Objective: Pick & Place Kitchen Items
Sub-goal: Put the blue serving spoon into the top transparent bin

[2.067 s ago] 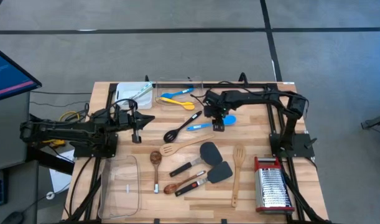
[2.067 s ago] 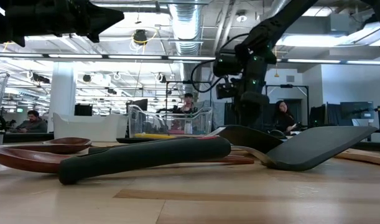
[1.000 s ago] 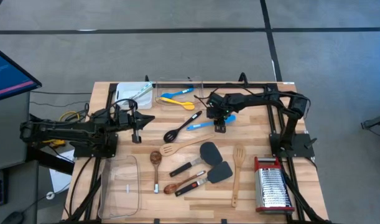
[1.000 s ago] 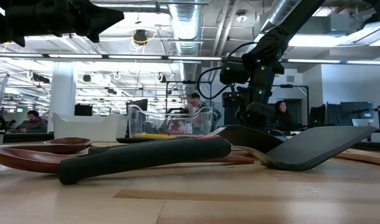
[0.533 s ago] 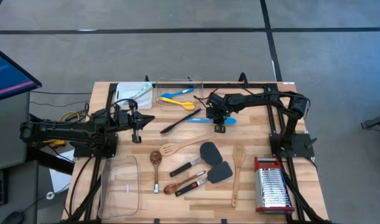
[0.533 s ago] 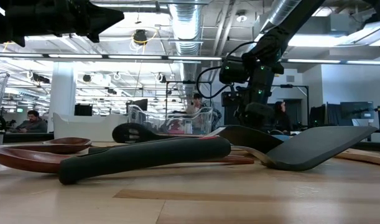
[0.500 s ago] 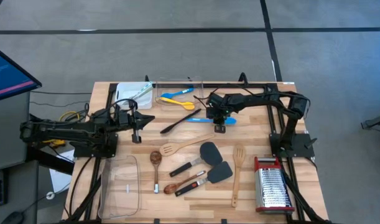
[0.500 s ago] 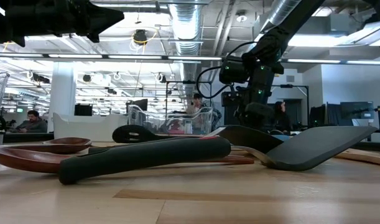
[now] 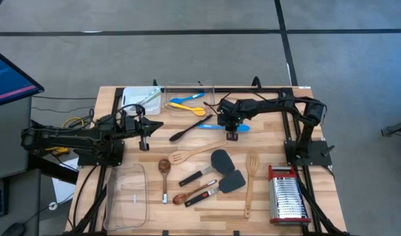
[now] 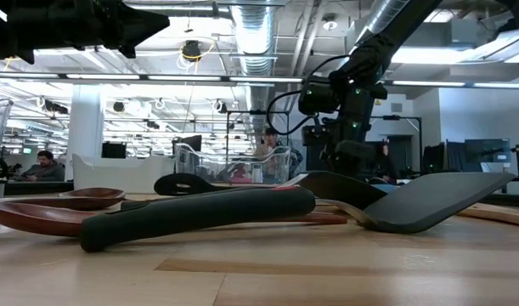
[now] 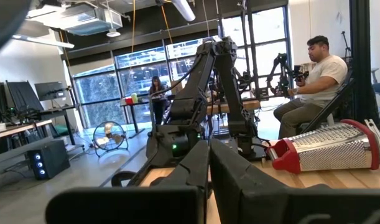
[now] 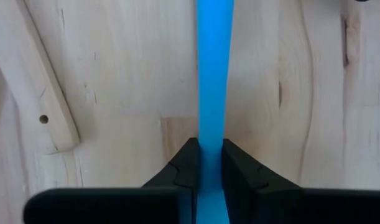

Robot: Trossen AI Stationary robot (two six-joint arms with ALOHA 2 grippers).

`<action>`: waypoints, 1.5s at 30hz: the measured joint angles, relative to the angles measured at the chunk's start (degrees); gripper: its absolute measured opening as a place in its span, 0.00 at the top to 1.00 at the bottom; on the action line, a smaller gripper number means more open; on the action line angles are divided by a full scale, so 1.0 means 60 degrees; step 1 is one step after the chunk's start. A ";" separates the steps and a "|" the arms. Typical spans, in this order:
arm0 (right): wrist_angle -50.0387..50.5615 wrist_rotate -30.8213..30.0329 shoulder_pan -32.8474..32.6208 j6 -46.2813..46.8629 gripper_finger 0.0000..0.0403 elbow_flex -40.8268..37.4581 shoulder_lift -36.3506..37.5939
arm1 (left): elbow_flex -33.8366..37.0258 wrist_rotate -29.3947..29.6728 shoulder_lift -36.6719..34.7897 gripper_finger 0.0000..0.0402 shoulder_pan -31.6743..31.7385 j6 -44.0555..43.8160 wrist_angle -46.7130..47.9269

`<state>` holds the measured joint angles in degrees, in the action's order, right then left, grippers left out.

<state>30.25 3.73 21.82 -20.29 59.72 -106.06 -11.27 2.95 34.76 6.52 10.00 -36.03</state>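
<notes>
Two dark jointed arms, black looping cables, small green lights, matte black tool fingers (image 12: 186, 163).

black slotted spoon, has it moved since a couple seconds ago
Yes. In the high view the black slotted spoon has swung flatter, its head ending farther from the wooden slotted spatula and nearer the back tub.

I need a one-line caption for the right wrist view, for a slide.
Right gripper shut on the blue spoon handle, above the wooden table.
</notes>
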 joint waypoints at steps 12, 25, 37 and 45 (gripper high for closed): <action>0.0700 0.0136 -0.0145 0.0181 0.91 -0.0100 0.0466 | 0.0000 -0.0001 0.0000 0.99 0.0000 0.0002 0.0000; 0.1346 -0.0072 -0.0848 0.0715 0.91 -0.0066 0.3024 | 0.0000 0.0003 0.0000 0.99 0.0000 0.0004 -0.0004; 0.0446 -0.1918 -0.2242 0.1116 0.91 -0.0033 0.4834 | 0.0000 0.0002 0.0000 0.99 -0.0001 0.0002 -0.0004; -0.1664 -0.2385 -0.2717 0.0448 0.91 -0.0029 0.4849 | 0.0000 0.0003 0.0000 0.99 0.0000 0.0002 -0.0007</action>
<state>20.26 -10.58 5.52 -17.60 59.55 -76.97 -11.27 2.96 34.76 6.52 10.01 -36.07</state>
